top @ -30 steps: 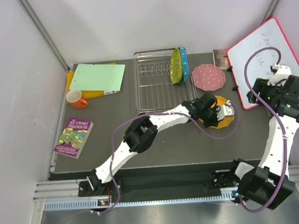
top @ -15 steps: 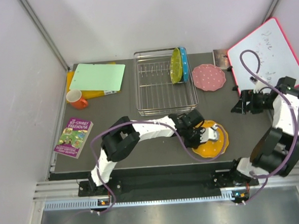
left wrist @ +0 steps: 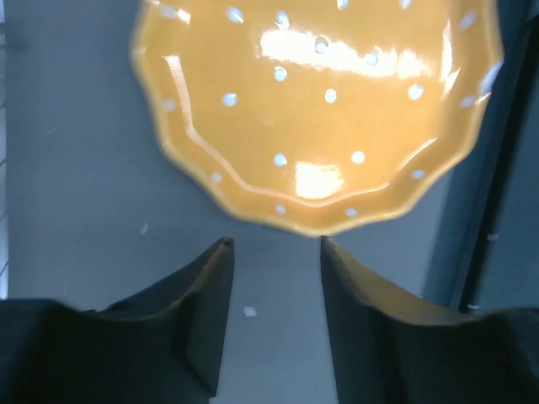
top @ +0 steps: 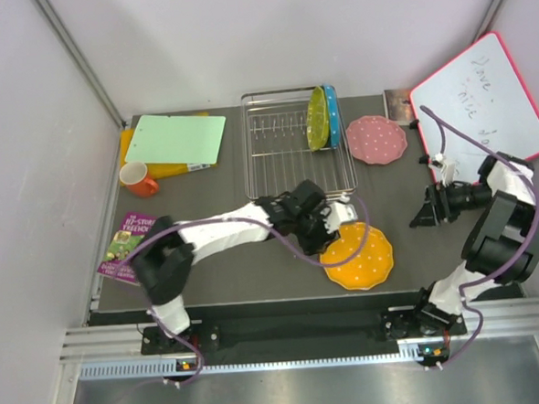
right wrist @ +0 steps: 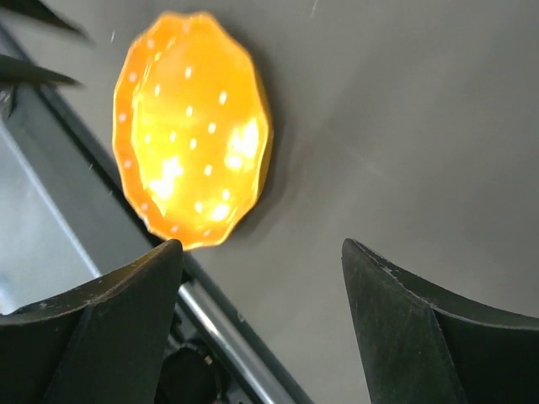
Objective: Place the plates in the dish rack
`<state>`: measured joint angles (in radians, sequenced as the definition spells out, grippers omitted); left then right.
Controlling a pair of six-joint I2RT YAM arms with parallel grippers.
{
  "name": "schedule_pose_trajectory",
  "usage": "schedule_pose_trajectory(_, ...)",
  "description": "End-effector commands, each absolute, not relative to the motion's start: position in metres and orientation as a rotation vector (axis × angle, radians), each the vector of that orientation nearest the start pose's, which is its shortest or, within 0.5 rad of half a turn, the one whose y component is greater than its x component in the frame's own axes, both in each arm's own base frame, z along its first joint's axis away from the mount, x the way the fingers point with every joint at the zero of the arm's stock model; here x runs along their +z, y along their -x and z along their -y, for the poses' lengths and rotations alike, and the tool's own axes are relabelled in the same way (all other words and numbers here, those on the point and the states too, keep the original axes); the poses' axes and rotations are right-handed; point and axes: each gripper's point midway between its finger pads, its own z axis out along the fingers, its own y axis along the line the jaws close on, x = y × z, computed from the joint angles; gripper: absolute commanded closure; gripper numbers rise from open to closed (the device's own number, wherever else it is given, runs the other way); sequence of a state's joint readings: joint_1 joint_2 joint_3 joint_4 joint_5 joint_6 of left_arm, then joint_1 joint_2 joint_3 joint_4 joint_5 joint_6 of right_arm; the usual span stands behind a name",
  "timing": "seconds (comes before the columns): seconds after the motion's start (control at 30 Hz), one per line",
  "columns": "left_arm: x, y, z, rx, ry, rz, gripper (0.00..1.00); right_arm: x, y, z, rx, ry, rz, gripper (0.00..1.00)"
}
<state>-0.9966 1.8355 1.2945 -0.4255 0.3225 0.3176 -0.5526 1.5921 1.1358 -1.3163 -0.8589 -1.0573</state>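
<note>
My left end effector (left wrist: 274, 244), fingers apart and empty, hovers just short of the orange plate (top: 356, 255), which lies flat on the bench (top: 205, 192) by the dish rack's (top: 285, 155) front right corner. The yellow-green plate (top: 317, 118) and blue plate (top: 332, 116) stand upright at the rack's right end. The pink plate (top: 376, 139) lies just right of the rack. My right end effector (right wrist: 261, 244) gapes open, farther right.

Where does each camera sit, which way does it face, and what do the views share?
Top external: above and behind the robot, looking down on the table; left arm, right arm show.
Left wrist: looks down at the orange plate; the open left end effector shows.
Right wrist: looks across the table at that plate; the open right end effector shows.
Shared: all show the orange plate.
</note>
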Motion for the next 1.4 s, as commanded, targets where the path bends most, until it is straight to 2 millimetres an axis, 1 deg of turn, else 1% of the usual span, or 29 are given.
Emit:
schedule_pose_trajectory(0.0,0.183,-0.195,0.383,-0.824,-1.381,-1.732,0.42,0.109,-0.21,0.002,1.17,0.548,-2.459,0.24)
schedule_pose_trajectory(0.03,0.19,-0.188,0.375,-0.844,-1.355,-1.646,0.36,0.108,-0.211,0.002,1.178,0.552,-2.458,0.25)
schedule_pose_trajectory(0.07,0.188,-0.182,0.37,-0.848,-1.371,-1.616,0.36,0.106,-0.213,0.0,1.192,0.572,-2.456,0.25)
schedule_pose_trajectory(0.1,0.18,-0.178,0.365,-0.843,-1.382,-1.626,0.37,0.105,-0.215,-0.001,1.196,0.594,-2.447,0.25)
schedule_pose_trajectory(0.13,0.164,-0.175,0.357,-0.829,-1.396,-1.677,0.4,0.103,-0.215,-0.004,1.211,0.61,-2.448,0.24)
schedule_pose_trajectory(0.17,0.151,-0.172,0.352,-0.827,-1.393,-1.757,0.48,0.097,-0.216,-0.01,1.254,0.638,-2.458,0.24)
schedule_pose_trajectory(0.23,0.133,-0.17,0.35,-0.828,-1.39,-1.854,0.52,0.092,-0.217,-0.017,1.294,0.678,-2.471,0.24)
schedule_pose_trajectory(0.27,0.136,-0.175,0.356,-0.853,-1.302,-1.884,0.52,0.088,-0.22,-0.023,1.323,0.723,-2.474,0.23)
schedule_pose_trajectory(0.3,0.137,-0.178,0.361,-0.87,-1.25,-1.891,0.55,0.085,-0.223,-0.025,1.322,0.759,-2.461,0.23)
schedule_pose_trajectory(0.33,0.126,-0.179,0.363,-0.868,-1.232,-1.905,0.6,0.08,-0.226,-0.028,1.34,0.761,-2.464,0.23)
schedule_pose_trajectory(0.37,0.126,-0.179,0.371,-0.907,-1.143,-1.941,0.85,0.079,-0.23,-0.033,1.348,0.794,-2.463,0.23)
schedule_pose_trajectory(0.4,0.126,-0.187,0.376,-0.897,-1.08,-1.935,0.94,0.077,-0.231,-0.036,1.365,0.801,-2.467,0.23)
schedule_pose_trajectory(0.43,0.108,-0.187,0.376,-0.895,-1.065,-1.979,1.0,0.072,-0.232,-0.04,1.407,0.792,-2.472,0.25)
schedule_pose_trajectory(0.5,0.095,-0.187,0.377,-0.895,-1.007,-2.002,1.0,0.071,-0.23,-0.048,1.451,0.82,-2.475,0.26)
schedule_pose_trajectory(0.53,0.086,-0.185,0.376,-0.894,-1.005,-2.018,1.0,0.067,-0.228,-0.051,1.476,0.829,-2.485,0.27)
schedule_pose_trajectory(0.57,0.082,-0.183,0.376,-0.902,-0.996,-2.032,1.0,0.065,-0.224,-0.056,1.487,0.864,-2.496,0.28)
schedule_pose_trajectory(0.63,0.066,-0.178,0.376,-0.913,-0.986,-2.077,1.0,0.061,-0.222,-0.059,1.474,0.896,-2.516,0.28)
schedule_pose_trajectory(0.7,0.056,-0.174,0.379,-0.934,-0.974,-2.108,1.0,0.056,-0.221,-0.063,1.46,0.913,-2.544,0.28)
schedule_pose_trajectory(0.77,0.057,-0.169,0.389,-0.979,-0.952,-2.103,1.0,0.051,-0.217,-0.067,1.477,0.936,-2.563,0.28)
schedule_pose_trajectory(0.8,0.052,-0.168,0.394,-0.986,-0.95,-2.111,1.0,0.048,-0.217,-0.067,1.48,0.942,-2.568,0.28)
schedule_pose_trajectory(0.83,0.055,-0.167,0.401,-1.016,-0.942,-2.099,1.0,0.044,-0.216,-0.068,1.499,0.941,-2.583,0.28)
schedule_pose_trajectory(0.87,0.054,-0.161,0.407,-1.032,-0.949,-2.101,1.0,0.041,-0.215,-0.07,1.509,0.948,-2.59,0.28)
schedule_pose_trajectory(0.9,0.05,-0.16,0.413,-1.044,-0.946,-2.107,1.0,0.04,-0.214,-0.071,1.524,0.948,-2.599,0.29)
schedule_pose_trajectory(0.97,0.05,-0.151,0.424,-1.087,-0.949,-2.102,1.0,0.038,-0.211,-0.073,1.552,0.968,-2.601,0.3)
schedule_pose_trajectory(1.07,0.049,-0.147,0.437,-1.115,-0.959,-2.096,1.0,0.032,-0.208,-0.076,1.565,0.984,-2.609,0.3)
schedule_pose_trajectory(1.17,0.049,-0.153,0.448,-1.114,-0.935,-2.09,1.0,0.023,-0.198,-0.077,1.596,1.009,-2.646,0.33)
schedule_pose_trajectory(1.23,0.052,-0.162,0.456,-1.094,-0.914,-2.07,1.0,0.019,-0.189,-0.077,1.63,1.041,-2.663,0.36)
schedule_pose_trajectory(1.3,0.056,-0.171,0.462,-1.075,-0.896,-2.043,1.0,0.018,-0.181,-0.077,1.663,1.065,-2.663,0.37)
schedule_pose_trajectory(1.37,0.056,-0.176,0.466,-1.062,-0.88,-2.036,1.0,0.016,-0.174,-0.077,1.697,1.076,-2.662,0.41)
